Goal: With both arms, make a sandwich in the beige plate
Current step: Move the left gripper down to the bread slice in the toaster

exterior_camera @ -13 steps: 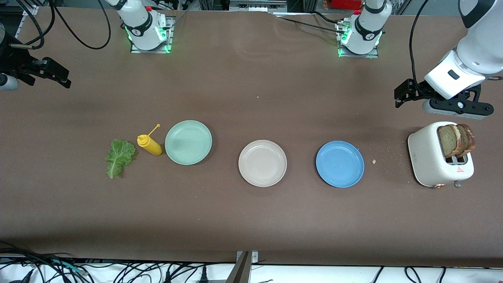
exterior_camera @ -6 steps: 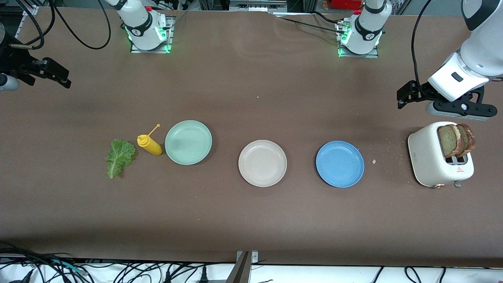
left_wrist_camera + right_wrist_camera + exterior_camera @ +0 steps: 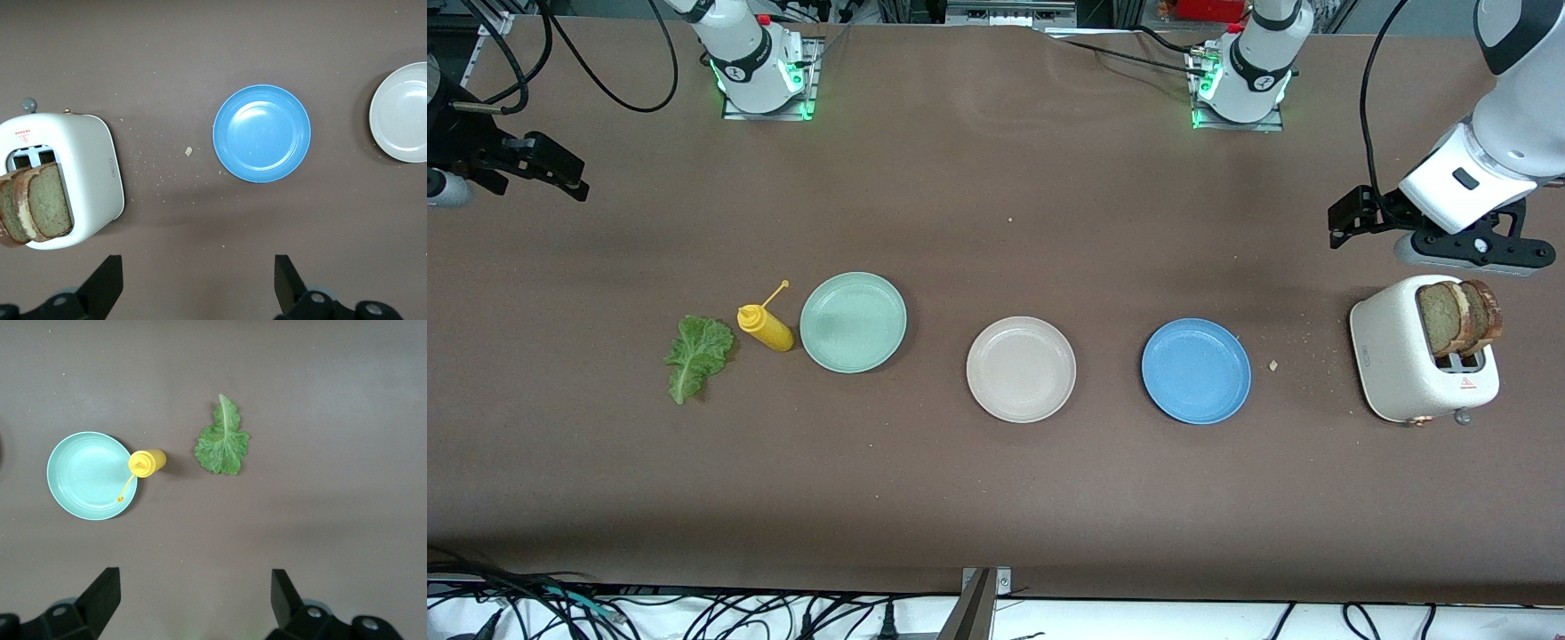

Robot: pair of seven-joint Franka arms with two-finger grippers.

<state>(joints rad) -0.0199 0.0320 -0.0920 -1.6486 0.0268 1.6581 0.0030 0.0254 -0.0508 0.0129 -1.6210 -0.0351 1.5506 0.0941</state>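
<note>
Two toast slices (image 3: 1458,316) stand in toaster (image 3: 1396,360) at left arm's end; beige plate (image 3: 1021,369) bare, mid-table.

We judge first step: left gripper (image 3: 193,293), fingers spread, empty, above table beside toaster, should descend straight over nearer slice, pinch crust, lift vertically.

Right gripper (image 3: 190,610) empty, spread wide, waits.

We count: three plates, one lettuce leaf (image 3: 696,356), one mustard bottle (image 3: 765,327).

Left end effector (image 3: 193,287) and right end effector (image 3: 190,603) hover, apparently wide open.
</note>
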